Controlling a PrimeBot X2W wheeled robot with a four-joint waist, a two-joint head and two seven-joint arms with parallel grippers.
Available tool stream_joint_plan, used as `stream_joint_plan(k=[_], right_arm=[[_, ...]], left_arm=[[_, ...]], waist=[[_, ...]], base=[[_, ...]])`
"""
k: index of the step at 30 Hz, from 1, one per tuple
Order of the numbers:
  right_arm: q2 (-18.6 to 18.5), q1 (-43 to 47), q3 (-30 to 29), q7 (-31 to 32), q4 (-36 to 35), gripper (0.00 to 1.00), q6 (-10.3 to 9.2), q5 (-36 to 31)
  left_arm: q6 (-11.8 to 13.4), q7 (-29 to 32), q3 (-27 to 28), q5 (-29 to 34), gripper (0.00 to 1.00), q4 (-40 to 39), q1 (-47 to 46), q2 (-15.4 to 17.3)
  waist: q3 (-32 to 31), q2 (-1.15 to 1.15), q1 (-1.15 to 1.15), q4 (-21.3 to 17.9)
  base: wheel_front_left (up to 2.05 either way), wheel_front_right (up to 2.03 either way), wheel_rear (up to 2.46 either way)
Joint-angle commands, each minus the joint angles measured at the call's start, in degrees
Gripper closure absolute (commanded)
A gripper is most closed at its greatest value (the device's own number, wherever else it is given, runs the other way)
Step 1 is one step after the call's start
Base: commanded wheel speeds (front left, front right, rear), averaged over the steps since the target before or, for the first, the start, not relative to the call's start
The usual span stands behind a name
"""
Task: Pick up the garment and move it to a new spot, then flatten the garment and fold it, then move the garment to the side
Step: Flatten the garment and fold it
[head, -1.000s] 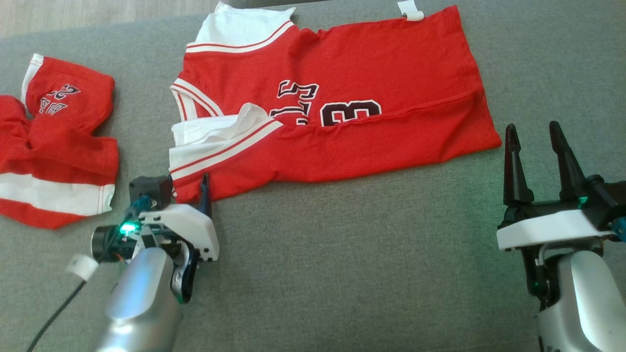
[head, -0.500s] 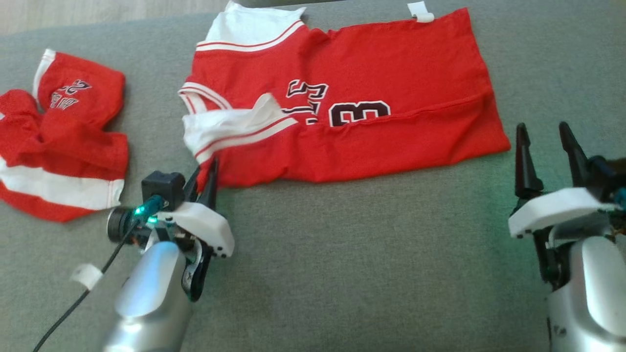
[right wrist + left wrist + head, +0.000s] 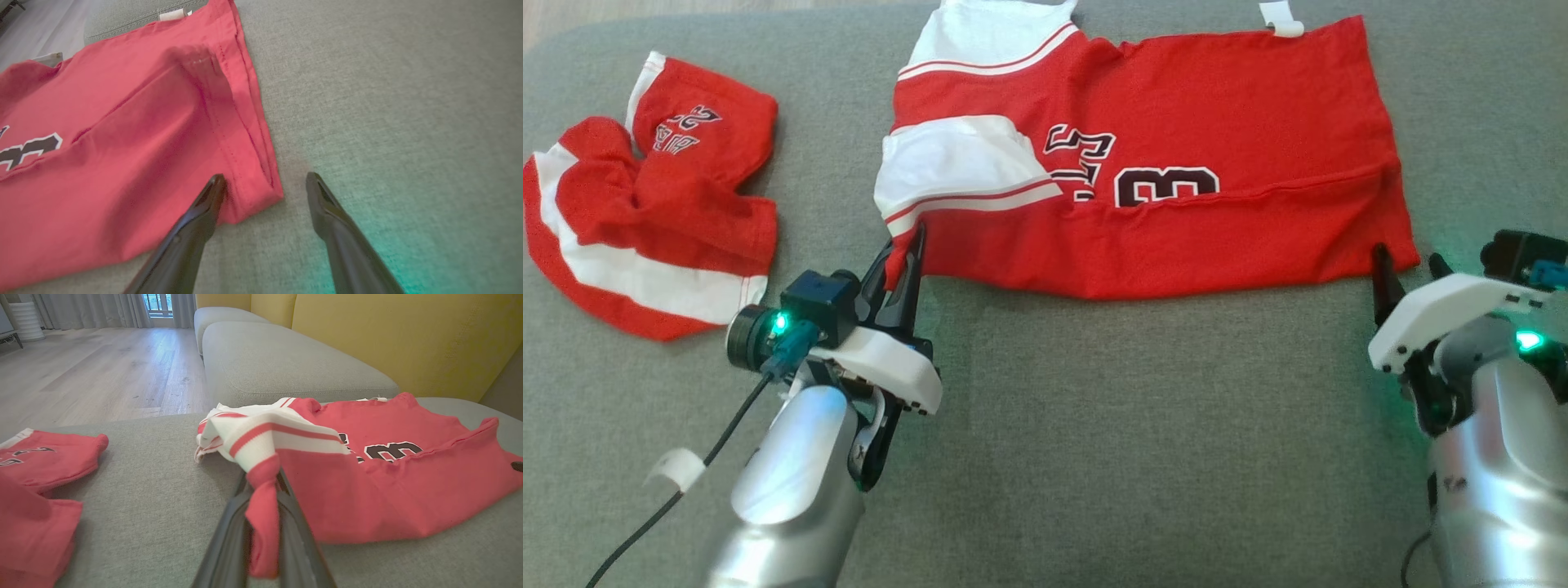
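Left end effector (image 3: 913, 245) is pinched tight on the near-left corner of the red jersey (image 3: 1176, 147), w/ a strip of red fabric bunched btwn its fingers (image 3: 226, 543) and raised off the grey sofa seat (image 3: 1135, 425); white striped sleeve (image 3: 956, 167) lies folded over just beyond the grip; right end effector (image 3: 1407, 260) is spread wide at the jersey's near-right corner, one finger over the hem, the other over bare cushion; contact can't be told. Rest of jersey lies mostly flat across the seat, numbers up, white tag (image 3: 1281, 18) at far edge. Second red garment (image 3: 662, 204) sits crumpled to the left, apart from the jersey, nr the left arm; black cable (image 3: 686, 482) trails from that wrist. Yellow backrest (image 3: 408, 335) and wood floor (image 3: 102, 367) lie beyond.
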Motion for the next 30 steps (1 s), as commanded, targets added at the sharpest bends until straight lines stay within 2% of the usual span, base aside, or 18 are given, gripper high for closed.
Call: stream_joint_plan(k=[1,5,6,7,12,19,25,30], right_arm=[[0.2,-2.6,0.9,0.2,0.0,0.0,-0.04,0.6],[0.3,-5.0,1.3,-0.3,5.7,0.0,-0.04,0.8],[0.3,-5.4,1.8,-0.6,6.9,0.56,-0.04,0.9],[0.3,-5.8,2.4,-1.1,7.7,1.0,-0.04,0.9],[0.3,-6.4,1.9,-5.6,9.2,1.0,-0.04,-1.5],[0.3,-3.9,-1.9,-10.7,6.5,1.0,-0.04,-2.1],[0.3,-0.3,-0.6,-10.4,3.3,1.0,-0.04,0.3],[0.3,5.3,1.4,-7.7,-1.3,1.0,-0.04,3.1]], left_arm=[[0.0,-0.7,1.5,0.3,1.0,-2.0,-1.0,0.9],[0.1,-0.6,1.2,0.1,1.0,-2.5,-0.7,1.0],[0.2,-0.5,1.2,0.0,1.0,-2.4,-0.6,1.0],[0.2,-0.4,1.2,-0.2,1.0,-2.3,-0.4,1.1],[0.6,-0.2,1.3,-0.4,1.0,-1.5,0.3,2.0],[1.1,0.2,2.0,-1.4,1.0,-0.5,2.1,3.6],[1.2,0.9,1.9,-2.0,1.0,-0.7,4.5,4.6],[0.8,2.6,1.1,-2.7,1.0,-2.4,8.0,5.4]], waist=[[0.2,0.0,0.0,0.3],[0.4,0.0,0.0,0.8],[0.4,0.0,0.0,0.9],[0.3,0.0,0.0,0.9],[-0.3,0.0,0.0,0.3],[-3.2,0.0,0.0,-1.8],[-6.1,0.0,0.0,-3.2],[-9.1,0.0,0.0,-4.2]], base=[[0.0,0.0,0.0],[0.0,0.0,0.0],[0.0,0.0,0.0],[0.0,0.0,0.0],[0.0,0.0,0.0],[0.0,0.0,0.0],[0.0,0.0,0.0],[0.0,0.0,0.0]])
